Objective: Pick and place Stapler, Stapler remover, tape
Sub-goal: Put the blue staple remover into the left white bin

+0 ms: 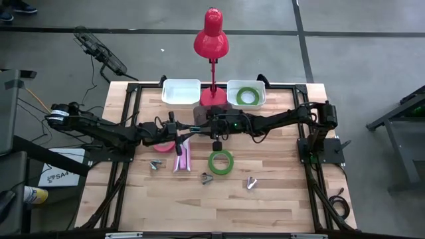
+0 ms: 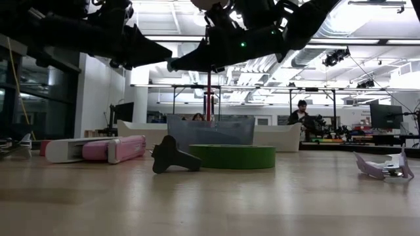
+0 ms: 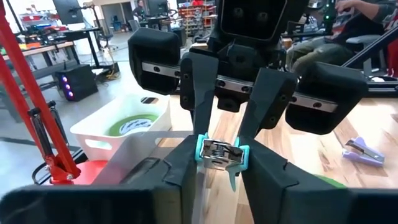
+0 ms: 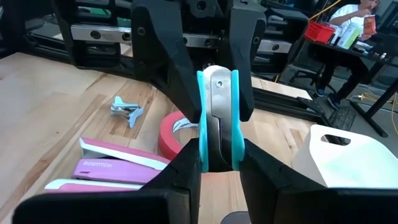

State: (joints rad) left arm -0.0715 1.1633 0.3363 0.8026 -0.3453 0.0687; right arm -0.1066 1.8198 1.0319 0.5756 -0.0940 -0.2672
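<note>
Above the middle of the table, the left gripper (image 4: 217, 81) and the right gripper (image 3: 217, 134) meet tip to tip, both clamped on one teal staple remover (image 3: 219, 154) held between them. Below the grippers lie the pink stapler (image 1: 181, 158) and pink tape ring (image 4: 176, 134), with a green tape ring (image 1: 221, 162) just beside them. Another green ring sits in the white bin (image 1: 246, 97) beyond the grippers.

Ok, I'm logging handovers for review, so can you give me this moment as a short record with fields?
left pincer: closed on the teal staple remover, mid-table
right pincer: closed on the same remover, facing the left one
stage: handover, held above the table
green tape ring: lying on the table
second green ring: in the white bin
pink stapler: on the table beside the pink tape
</note>
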